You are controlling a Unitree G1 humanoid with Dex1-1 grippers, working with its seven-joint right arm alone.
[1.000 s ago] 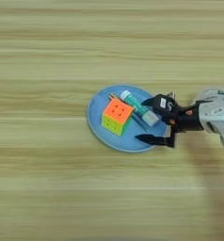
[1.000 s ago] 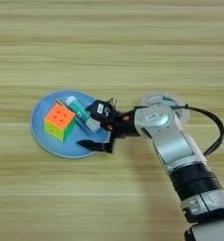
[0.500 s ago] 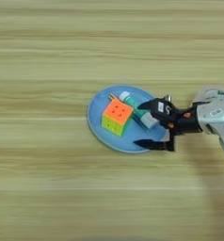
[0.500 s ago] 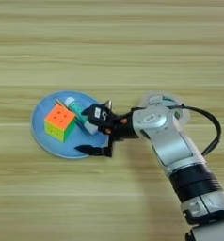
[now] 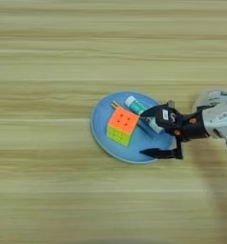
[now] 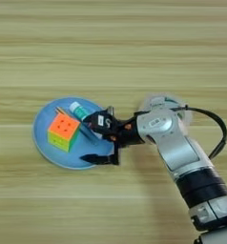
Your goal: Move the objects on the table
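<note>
The cube [image 5: 122, 125] sits left of centre on the plate [image 5: 100, 135], the tube [image 5: 143, 113] just right of it. The gripper [image 5: 152, 132] hovers over the plate's right side, fingers apart, close to the tube there, the bench [image 5: 48, 57] beneath.

Two head-mounted eyes are looking steeply down on the table [image 5: 48, 47], sharing the round blue plate [image 6: 44, 147]; the right eye is reaching further right along the arm.

Open table [image 5: 48, 52] all round — only the plate [image 5: 100, 136] is crowded.
</note>
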